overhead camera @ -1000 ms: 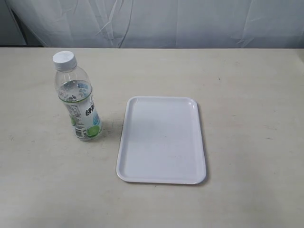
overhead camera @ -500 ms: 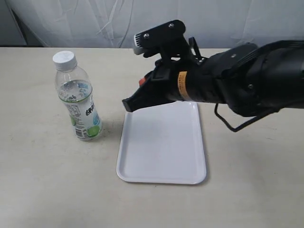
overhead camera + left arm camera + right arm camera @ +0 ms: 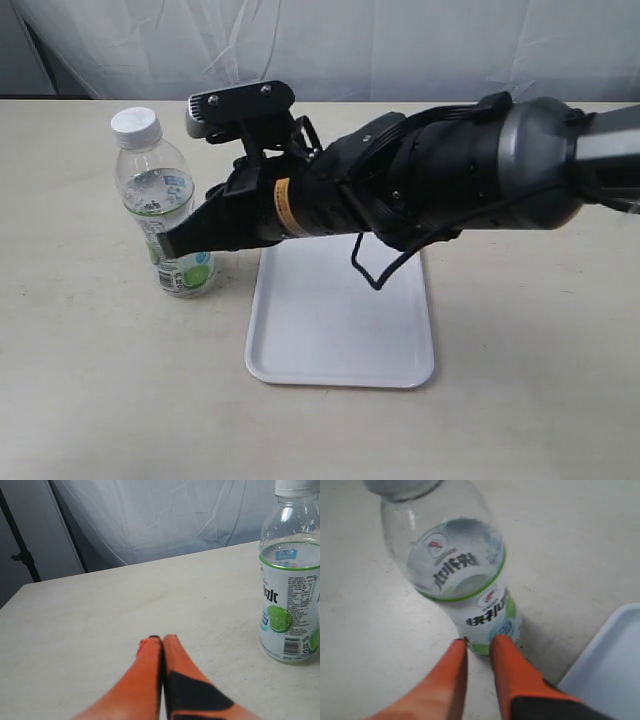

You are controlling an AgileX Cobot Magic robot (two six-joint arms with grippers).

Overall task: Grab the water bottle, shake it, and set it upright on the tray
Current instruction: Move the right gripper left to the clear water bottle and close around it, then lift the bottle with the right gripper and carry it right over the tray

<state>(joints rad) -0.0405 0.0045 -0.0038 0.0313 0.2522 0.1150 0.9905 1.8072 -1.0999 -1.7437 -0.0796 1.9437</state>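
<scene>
The water bottle [image 3: 152, 190] stands upright on the table, left of the white tray [image 3: 340, 340]. It is clear, with a white cap and a green-marked label. My right gripper [image 3: 172, 240] reaches across the tray, its tips at the bottle's lower label. In the right wrist view the bottle [image 3: 462, 575] fills the frame just ahead of this gripper [image 3: 481, 641]. Its orange fingers [image 3: 507, 667] stand a little apart, narrower than the bottle, with nothing between them. My left gripper [image 3: 160, 640] is shut and empty over bare table, with the bottle [image 3: 290, 595] off to one side.
A white curtain [image 3: 330, 45] hangs behind the table's far edge. The black right arm [image 3: 450, 185] covers the tray's far end. One tray corner [image 3: 612, 665] shows in the right wrist view. A dark stand [image 3: 20, 555] is beyond the table in the left wrist view.
The right arm came in from the right and swept left over the tray. Its gripper tip now sits at the bottle's lower part. The bottle and tray have not moved.
</scene>
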